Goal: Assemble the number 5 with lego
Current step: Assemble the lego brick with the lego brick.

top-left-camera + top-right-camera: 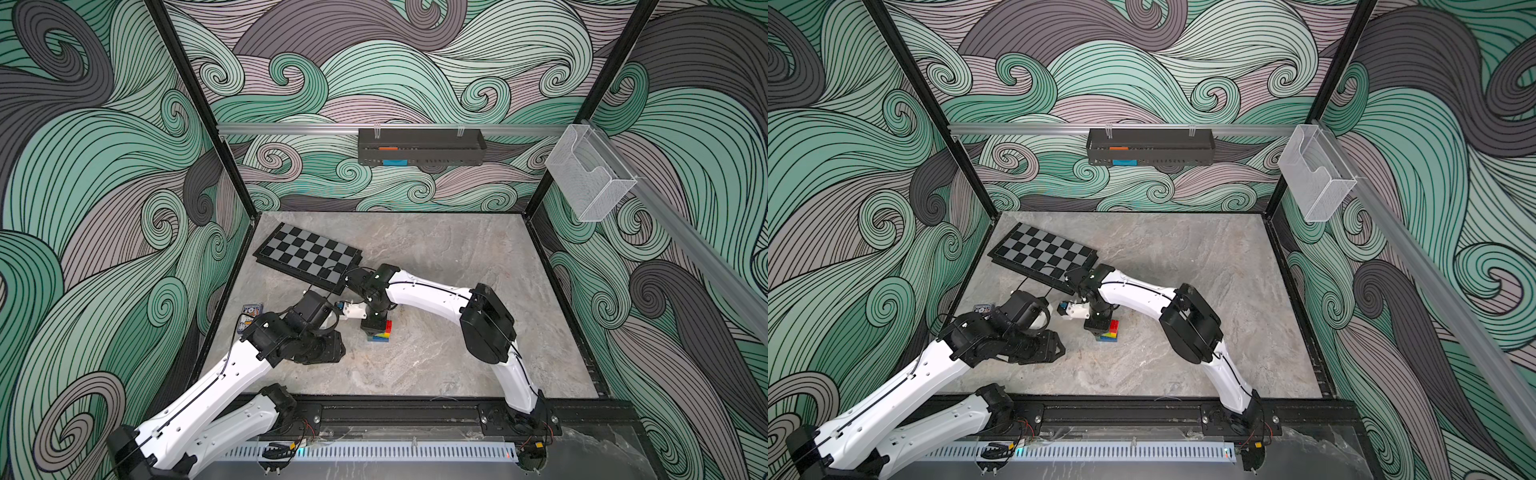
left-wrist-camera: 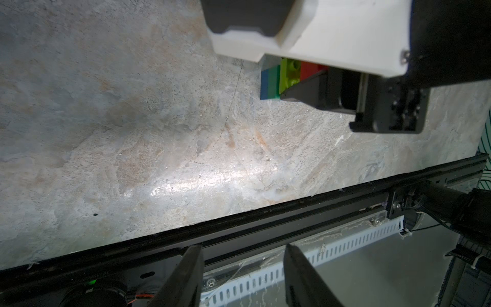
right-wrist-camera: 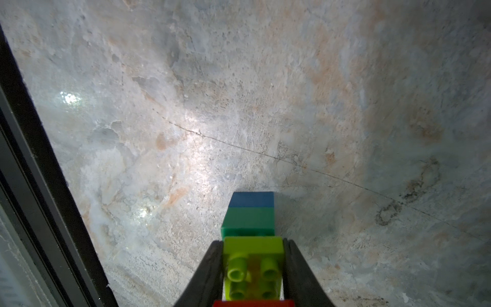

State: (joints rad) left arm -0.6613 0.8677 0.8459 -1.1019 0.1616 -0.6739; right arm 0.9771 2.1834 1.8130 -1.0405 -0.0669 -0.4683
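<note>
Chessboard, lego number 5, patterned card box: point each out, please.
chessboard (image 1: 309, 255): a top view, middle of its checkered face.
number 5 (image 3: 248, 219): right wrist view, dark green row.
card box (image 1: 252, 310): a top view, its patterned top face.

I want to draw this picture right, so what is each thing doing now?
Stack of red, yellow, lime green, dark green and blue plastic lego bricks: standing upright, blue at bottom.
Right tool: shut on the stack.
Left tool: open, empty.
Black and grey chessboard: lying flat, no pieces on it.
Blue patterned card box: lying flat, partly hidden.
</note>
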